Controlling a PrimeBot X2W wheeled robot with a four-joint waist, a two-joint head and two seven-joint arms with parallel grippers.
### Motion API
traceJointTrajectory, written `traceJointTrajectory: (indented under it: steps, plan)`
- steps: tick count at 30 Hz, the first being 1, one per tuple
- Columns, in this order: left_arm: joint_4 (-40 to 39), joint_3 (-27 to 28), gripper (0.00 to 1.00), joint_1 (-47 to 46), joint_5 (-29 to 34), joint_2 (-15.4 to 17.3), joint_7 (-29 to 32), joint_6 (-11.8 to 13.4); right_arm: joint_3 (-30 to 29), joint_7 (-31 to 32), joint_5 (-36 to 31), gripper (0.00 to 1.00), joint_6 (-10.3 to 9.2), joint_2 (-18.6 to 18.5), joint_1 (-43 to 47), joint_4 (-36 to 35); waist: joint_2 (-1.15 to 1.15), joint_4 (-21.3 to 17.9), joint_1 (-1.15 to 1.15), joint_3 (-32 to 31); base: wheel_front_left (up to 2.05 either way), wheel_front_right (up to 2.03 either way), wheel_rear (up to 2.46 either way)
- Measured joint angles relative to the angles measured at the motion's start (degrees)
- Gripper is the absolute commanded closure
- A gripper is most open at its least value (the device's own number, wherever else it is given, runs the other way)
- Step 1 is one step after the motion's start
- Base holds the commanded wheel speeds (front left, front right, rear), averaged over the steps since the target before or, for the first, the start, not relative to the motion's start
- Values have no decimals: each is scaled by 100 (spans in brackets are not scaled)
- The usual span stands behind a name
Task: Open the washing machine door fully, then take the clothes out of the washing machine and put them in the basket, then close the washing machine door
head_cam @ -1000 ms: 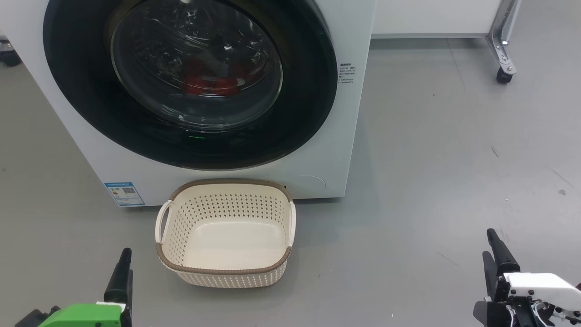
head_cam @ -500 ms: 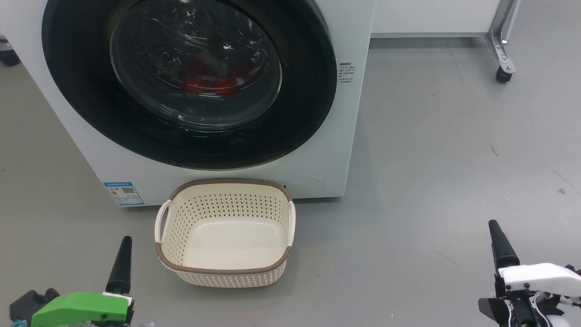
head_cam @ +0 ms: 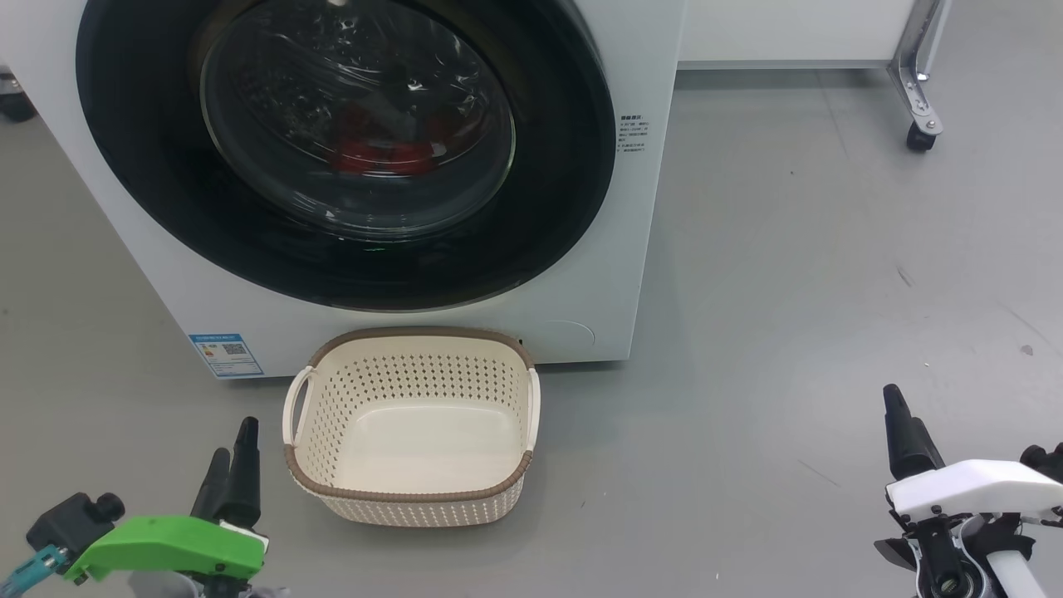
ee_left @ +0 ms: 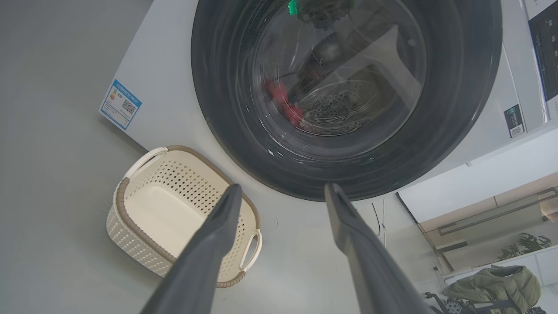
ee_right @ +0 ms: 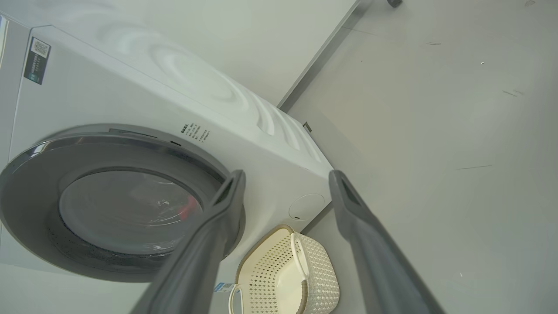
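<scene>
The washing machine (head_cam: 639, 249) stands at the upper left with the washing machine door (head_cam: 565, 166) shut flat against its front. Red clothes (head_cam: 382, 154) show through the glass, low in the drum. The cream basket (head_cam: 415, 334) sits empty on the floor just before the machine. My left gripper (head_cam: 232, 440) hovers left of the basket, open, holding nothing. My right gripper (head_cam: 893, 399) is far to the right over bare floor. In the left wrist view the gripper (ee_left: 283, 187) is spread wide toward the door (ee_left: 444, 131). The right wrist view shows that gripper (ee_right: 286, 173) open too.
A blue label (head_cam: 226, 353) marks the machine's lower left corner. A metal leg on a caster (head_cam: 918, 124) stands at the back right, beside a white cabinet base (head_cam: 789, 33). Grey floor stretches right of the machine. A green jacket (ee_left: 492, 285) lies farther off.
Both grippers have risen a little in the head view. The left one has turned so both fingers show beside the basket. Door, basket and clothes have not moved.
</scene>
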Motion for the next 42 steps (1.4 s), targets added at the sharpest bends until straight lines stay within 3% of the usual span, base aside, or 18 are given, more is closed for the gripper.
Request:
traceJointTrajectory:
  steps: [15, 42]
  plan:
    - [-174, -368, 0, -53, 1500, 105, -201, 323, 417, -202, -1356, 0, -343, -108, -64, -62, 0, -10, 0, -16, 0, 0, 0]
    - [-290, -832, 0, -76, 3434, 127, -553, 665, 948, -536, -3212, 0, -656, -168, -153, -60, 0, -2, 0, -21, 0, 0, 0]
